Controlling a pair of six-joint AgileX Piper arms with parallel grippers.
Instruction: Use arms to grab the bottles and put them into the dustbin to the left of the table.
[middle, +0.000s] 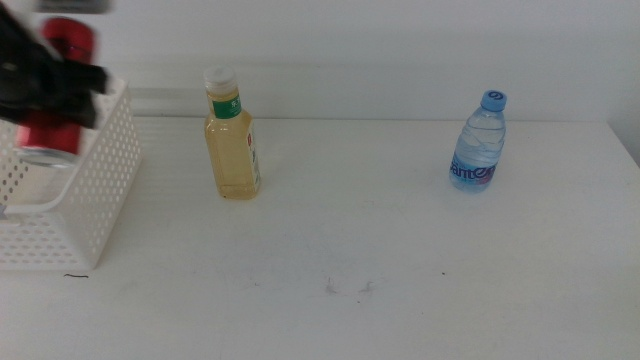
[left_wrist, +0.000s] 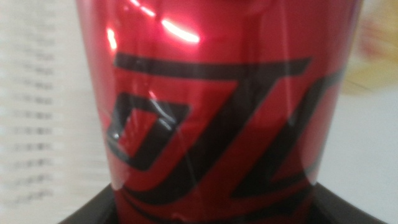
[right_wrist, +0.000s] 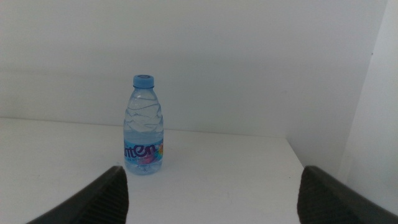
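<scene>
Red can (left_wrist: 217, 106) w/ black lettering, clamped in left claw (middle: 50, 85); right claw (right_wrist: 211, 193) apart.

Blurred black left arm (middle: 40, 80), right gripper's (right_wrist: 211, 193) dark grey, matte, wedge-shaped fingers (right_wrist: 93, 202)

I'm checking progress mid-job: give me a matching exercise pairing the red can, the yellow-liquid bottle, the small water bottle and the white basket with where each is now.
Things:
1. red metal drink can
2. clear bottle of yellow liquid with white cap
3. small clear water bottle with blue cap
4. white perforated plastic basket

Places:
A. upright on the table, far right
B. table's left edge
C. held by the left gripper over the basket
D. upright just right of the basket

The right gripper waits open, facing the water bottle.

Pairs: 1-C, 2-D, 3-A, 4-B
</scene>
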